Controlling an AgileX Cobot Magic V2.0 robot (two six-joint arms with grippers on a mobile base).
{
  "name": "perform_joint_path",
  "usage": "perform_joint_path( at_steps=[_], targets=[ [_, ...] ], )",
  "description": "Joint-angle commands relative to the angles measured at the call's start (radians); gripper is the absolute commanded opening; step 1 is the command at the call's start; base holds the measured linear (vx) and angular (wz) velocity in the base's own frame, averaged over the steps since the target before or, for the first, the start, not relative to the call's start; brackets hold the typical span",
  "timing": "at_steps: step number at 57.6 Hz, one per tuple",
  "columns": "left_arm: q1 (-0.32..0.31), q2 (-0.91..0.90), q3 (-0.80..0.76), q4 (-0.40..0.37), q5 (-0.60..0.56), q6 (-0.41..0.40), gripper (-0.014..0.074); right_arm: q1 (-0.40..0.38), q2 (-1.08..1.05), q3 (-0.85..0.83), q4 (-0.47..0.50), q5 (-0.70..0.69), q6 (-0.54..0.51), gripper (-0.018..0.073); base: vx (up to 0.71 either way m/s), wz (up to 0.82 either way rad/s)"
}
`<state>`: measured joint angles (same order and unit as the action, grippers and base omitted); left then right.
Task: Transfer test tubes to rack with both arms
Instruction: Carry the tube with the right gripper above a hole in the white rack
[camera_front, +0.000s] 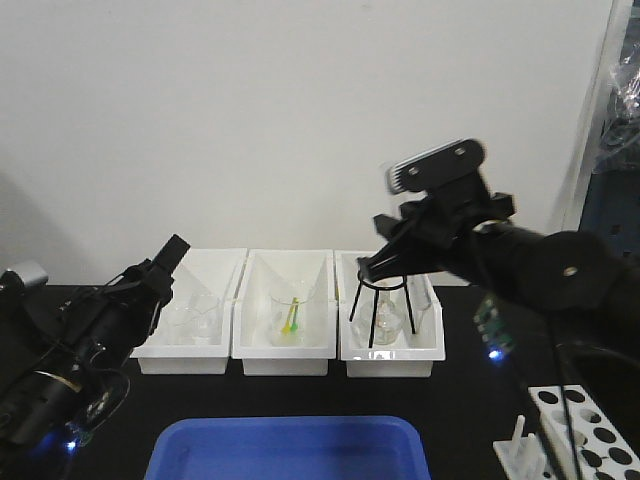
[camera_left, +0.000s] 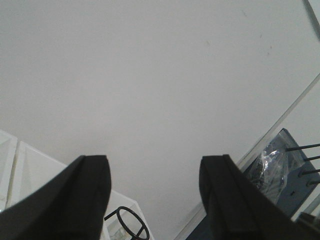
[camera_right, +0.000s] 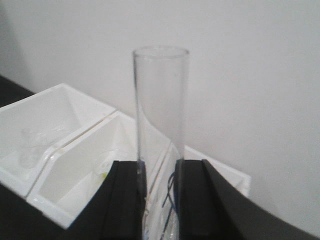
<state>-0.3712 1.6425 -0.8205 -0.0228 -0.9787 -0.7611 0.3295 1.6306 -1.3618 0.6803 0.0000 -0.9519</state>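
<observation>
Nearest, small white plastic holed rack (camera_front: 590, 425) sits front-right on black desk (camera_front: 470, 400). Behind, up-left of it, right gripper (camera_right: 159, 200) pinches slender clear glass test tube (camera_right: 160, 110), mouth up, over rightmost white bin (camera_front: 390, 355); right arm (camera_front: 560, 265) nearer rack. Left gripper (camera_left: 155, 190) spread, empty.

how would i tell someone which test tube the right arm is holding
Find the row of three white bins against the wall; the right gripper hangs over the rightmost one. Clamped upright between its black fingers is the test tube: slender, clear, open mouth up, far thinner than the squat beakers in the bins.
</observation>
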Motion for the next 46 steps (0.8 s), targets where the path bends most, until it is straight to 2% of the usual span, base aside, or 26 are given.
perform_joint_path(
  at_steps=[1, 8, 18, 26, 35, 39, 46],
  targets=[
    [-0.005, -0.044, -0.022, -0.007, -0.068, 0.004, 0.0527, -0.075, -0.104, -0.036, 0.000, 0.021, 0.012, -0.0008, 0.00, 0.00],
    [-0.005, -0.044, -0.022, -0.007, -0.068, 0.004, 0.0527, -0.186, -0.197, 0.056, 0.000, 0.033, 0.021, -0.0008, 0.00, 0.00],
    [-0.005, -0.044, -0.022, -0.007, -0.068, 0.004, 0.0527, -0.275, -0.361, 0.351, 0.002, -0.102, 0.022, -0.0008, 0.00, 0.00],
    [-0.005, -0.044, -0.022, -0.007, -0.068, 0.004, 0.0527, -0.283, -0.450, 0.541, 0.026, -0.266, 0.073, -0.0008, 0.00, 0.00],
    [-0.005, -0.043, -0.022, -0.007, -0.069, 0.004, 0.0527, -0.282, -0.463, 0.661, 0.020, -0.358, 0.171, -0.0008, 0.00, 0.00],
    [-0.005, -0.043, -0.022, -0.007, -0.070, 0.004, 0.0527, -0.282, -0.450, 0.693, -0.016, -0.396, 0.221, -0.0008, 0.00, 0.00],
    [-0.005, -0.043, -0.022, -0.007, -0.070, 0.004, 0.0527, -0.282, -0.420, 0.718, -0.164, -0.473, 0.378, -0.0008, 0.00, 0.00]
  ],
)
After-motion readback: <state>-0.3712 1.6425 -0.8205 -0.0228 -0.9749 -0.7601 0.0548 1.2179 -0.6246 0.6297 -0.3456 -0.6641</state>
